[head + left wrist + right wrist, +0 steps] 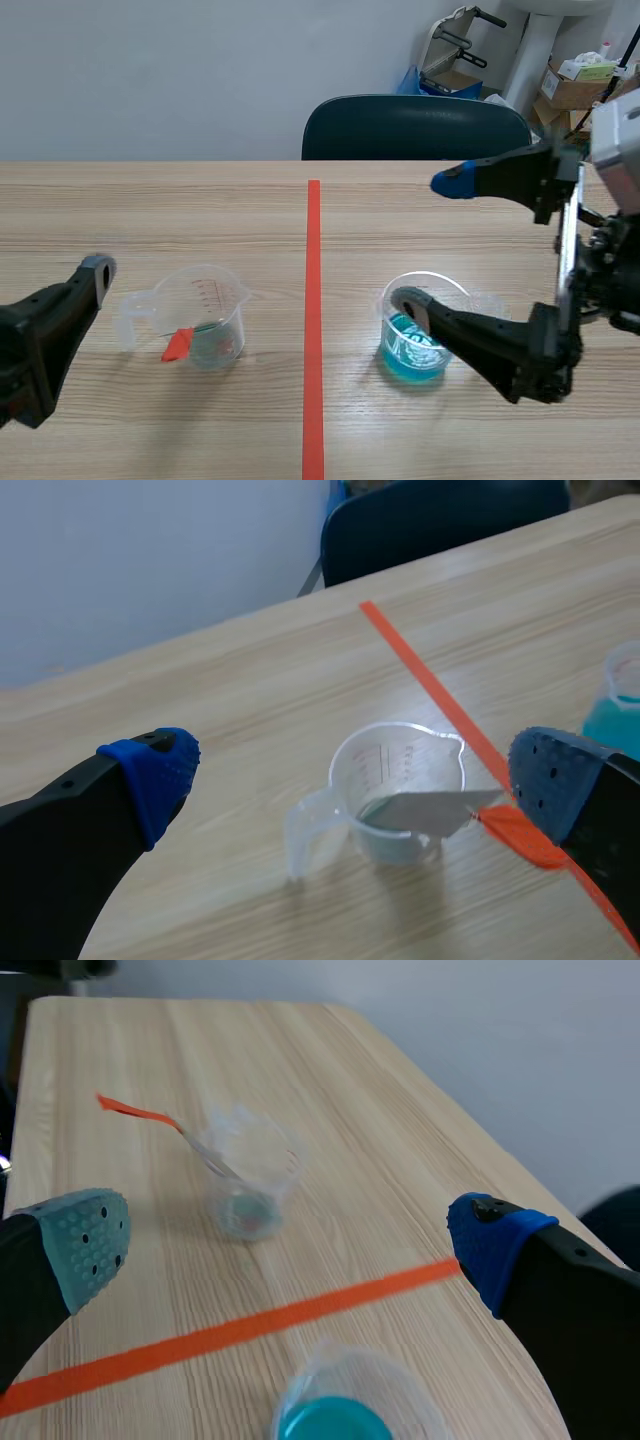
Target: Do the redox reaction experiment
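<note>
A clear measuring cup (205, 320) stands left of the tape line, with a flat strip leaning in it by its orange-red handle (177, 344). In the left wrist view the cup (400, 780) lies ahead of my open left gripper (355, 775), and nothing is between the fingers. A clear cup of blue liquid (415, 345) stands right of the line. My right gripper (430, 245) hangs open over it, its lower finger (412, 305) by the rim. The right wrist view shows the blue cup (335, 1420) low between the fingers and the measuring cup (250, 1180) farther ahead.
An orange-red tape line (313, 320) runs down the middle of the wooden table. A dark chair (415, 125) stands at the far edge. Cardboard boxes (580, 85) are stacked behind it at the back right.
</note>
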`<state>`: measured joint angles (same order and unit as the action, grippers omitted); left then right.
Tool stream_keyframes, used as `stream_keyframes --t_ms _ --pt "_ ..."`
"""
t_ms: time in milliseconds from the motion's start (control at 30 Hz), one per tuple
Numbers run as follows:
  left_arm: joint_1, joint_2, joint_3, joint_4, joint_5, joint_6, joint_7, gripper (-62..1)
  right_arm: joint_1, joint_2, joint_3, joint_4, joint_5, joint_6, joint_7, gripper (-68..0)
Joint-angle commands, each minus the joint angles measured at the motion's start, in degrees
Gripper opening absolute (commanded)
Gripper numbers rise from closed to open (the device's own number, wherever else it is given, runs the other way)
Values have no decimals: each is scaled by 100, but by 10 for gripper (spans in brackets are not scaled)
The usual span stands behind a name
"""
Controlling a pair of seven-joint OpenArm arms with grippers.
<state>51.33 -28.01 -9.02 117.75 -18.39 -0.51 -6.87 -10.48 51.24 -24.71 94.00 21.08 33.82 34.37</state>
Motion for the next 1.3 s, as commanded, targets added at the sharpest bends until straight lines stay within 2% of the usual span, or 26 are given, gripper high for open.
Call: stream_keyframes --t_ms 0,167,267,333,433,533,667,833,1000,1267 --pt "-140 68 -35 116 -20 -195 -70 14 -317 -48 382 109 133 0 -83 4" --pt "-485 68 -79 116 -17 -944 -20 14 -1561 -192 1832 658 260 4 -627 4" --pt "-636 68 -142 116 7 -1270 164 14 -2140 -549 2616 1016 258 76 -999 4" --pt "-737 79 -166 116 24 -1399 267 14 -2485 -850 3058 1276 256 216 -1228 4" --pt "-872 186 -262 116 105 -1692 398 14 -2957 -1276 3545 1731 251 393 -1574 4" --pt "-949 249 -328 116 175 -1943 389 14 -3432 -1598 3919 2208 256 437 -1840 4" --pt "-964 260 -345 116 177 -2114 372 14 -4083 -1834 4328 2708 262 435 -1928 4" --pt "-962 334 -345 114 184 -2175 369 14 -4699 -1932 4664 2887 623 304 -1919 4" --pt "-960 337 -345 114 175 -2173 341 14 -4732 -1939 4666 2885 636 85 -1930 4" --pt "-960 337 -343 114 177 -2173 376 14 -4730 -1939 4666 2885 636 66 -1954 4"
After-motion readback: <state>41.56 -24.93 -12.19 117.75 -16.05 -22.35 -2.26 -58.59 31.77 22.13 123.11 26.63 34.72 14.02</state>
